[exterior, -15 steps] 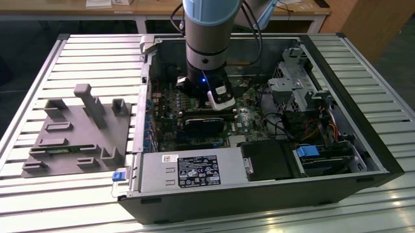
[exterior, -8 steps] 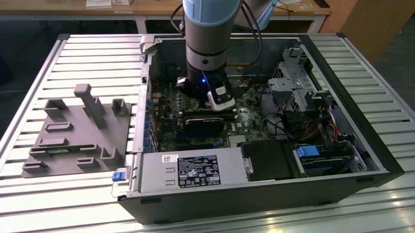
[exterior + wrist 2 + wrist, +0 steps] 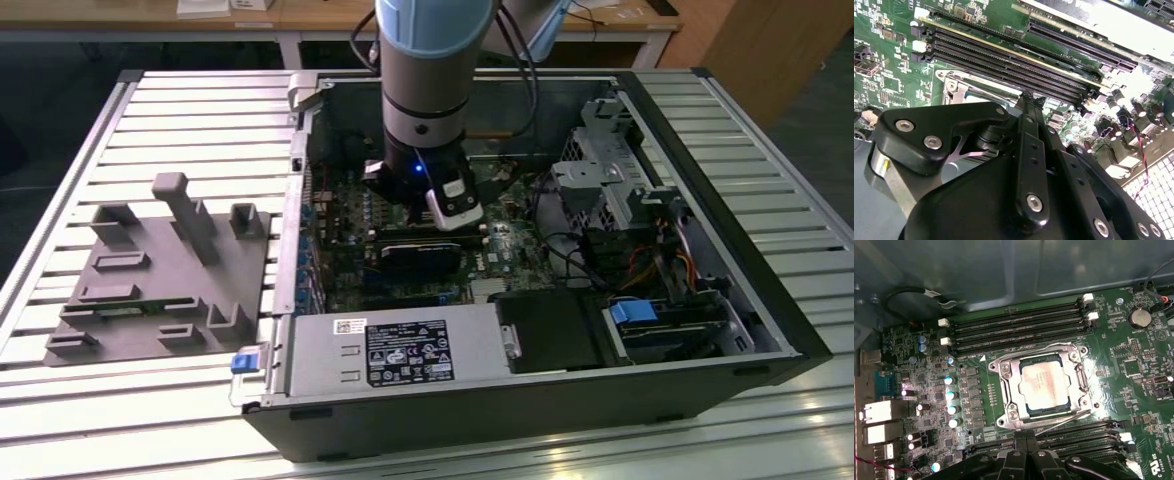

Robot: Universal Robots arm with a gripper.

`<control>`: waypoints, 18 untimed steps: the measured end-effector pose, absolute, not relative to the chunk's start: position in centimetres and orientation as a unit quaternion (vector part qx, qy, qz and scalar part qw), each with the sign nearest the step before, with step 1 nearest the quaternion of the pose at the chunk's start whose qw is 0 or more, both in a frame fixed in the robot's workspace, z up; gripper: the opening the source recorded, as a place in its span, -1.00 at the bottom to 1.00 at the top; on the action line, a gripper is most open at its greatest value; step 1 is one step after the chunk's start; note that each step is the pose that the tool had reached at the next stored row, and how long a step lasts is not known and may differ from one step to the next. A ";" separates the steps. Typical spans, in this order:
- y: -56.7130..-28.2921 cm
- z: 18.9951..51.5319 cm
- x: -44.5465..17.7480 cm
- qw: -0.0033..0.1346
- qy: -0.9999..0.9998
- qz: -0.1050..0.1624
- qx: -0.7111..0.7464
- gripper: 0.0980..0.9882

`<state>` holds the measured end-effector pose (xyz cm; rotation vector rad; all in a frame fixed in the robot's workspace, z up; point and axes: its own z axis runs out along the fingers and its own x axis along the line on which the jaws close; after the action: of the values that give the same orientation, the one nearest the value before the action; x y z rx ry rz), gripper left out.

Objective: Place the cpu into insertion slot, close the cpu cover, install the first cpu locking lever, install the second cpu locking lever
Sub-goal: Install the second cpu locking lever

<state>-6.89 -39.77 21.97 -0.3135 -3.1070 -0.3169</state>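
Note:
In the first wrist view the cpu (image 3: 1046, 385), a dull silver square, lies in the insertion slot (image 3: 1050, 413) on the green motherboard. The silvery cpu cover (image 3: 1010, 385) is folded down around it, its window framing the chip. A thin metal locking lever (image 3: 1069, 417) runs slanted along the socket's side nearest my gripper (image 3: 1027, 442). The black fingers are shut together just beside that side. In the second wrist view my gripper (image 3: 1029, 97) has its tip close to a corner of the socket (image 3: 954, 85). In the exterior view my gripper (image 3: 424, 222) reaches down into the open computer case.
Black memory slots (image 3: 1019, 327) flank the socket on two sides. A black rectangular block (image 3: 416, 255) sits just in front of the gripper, the power supply (image 3: 387, 350) at the case's front and the drive cage (image 3: 601, 180) on the exterior view's right. A grey fixture (image 3: 160, 270) stands outside the case.

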 end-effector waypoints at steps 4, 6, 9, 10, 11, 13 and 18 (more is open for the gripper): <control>-39.8 21.8 -7.0 0.001 -0.990 -0.101 -0.100 -0.99; -39.8 21.8 -7.0 0.001 -0.990 -0.101 -0.100 -0.99; -39.8 21.7 -7.0 0.001 -0.990 -0.101 -0.100 -0.99; -39.8 21.7 -7.0 0.001 -0.990 -0.101 -0.100 -0.99; -39.8 21.7 -7.0 0.001 -0.990 -0.101 -0.100 -0.99; -39.8 21.6 -7.0 0.001 -0.990 -0.101 -0.100 -0.99; -39.8 21.5 -7.1 0.001 -0.990 -0.101 -0.100 -0.99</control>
<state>-7.09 -39.77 21.55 -0.3133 -3.1074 -0.3168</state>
